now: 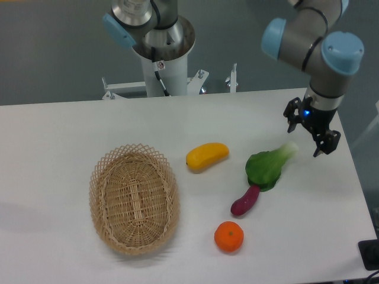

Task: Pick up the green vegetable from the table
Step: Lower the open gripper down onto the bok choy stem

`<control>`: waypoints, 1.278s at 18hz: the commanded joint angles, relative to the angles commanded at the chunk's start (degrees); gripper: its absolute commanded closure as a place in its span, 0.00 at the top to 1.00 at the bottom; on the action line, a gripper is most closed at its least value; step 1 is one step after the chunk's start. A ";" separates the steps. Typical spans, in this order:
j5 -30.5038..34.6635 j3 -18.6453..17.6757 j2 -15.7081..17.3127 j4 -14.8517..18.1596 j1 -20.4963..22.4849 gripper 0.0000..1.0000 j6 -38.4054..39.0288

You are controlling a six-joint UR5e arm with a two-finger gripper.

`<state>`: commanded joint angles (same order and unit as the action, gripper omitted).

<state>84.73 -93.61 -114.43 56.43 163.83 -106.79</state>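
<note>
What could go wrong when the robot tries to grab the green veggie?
The eggplant touches the leafy end of the green vegetable, so a grab there might knock or pinch it too. The open gripper hangs nearer the thin pale stem, which may slip out. The vegetable lies well in from the right edge of the table, though, so a nudge is unlikely to push it off.
</note>
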 joint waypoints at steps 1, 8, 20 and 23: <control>0.00 -0.43 -0.27 -0.18 0.00 1.00 0.00; 0.00 -3.34 -0.71 -1.94 0.26 1.00 0.61; 3.87 -10.45 -0.71 -8.34 0.44 1.00 1.31; 3.78 -10.72 -0.71 -8.80 0.62 1.00 2.28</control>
<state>88.51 -104.32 -115.14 47.64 164.44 -104.51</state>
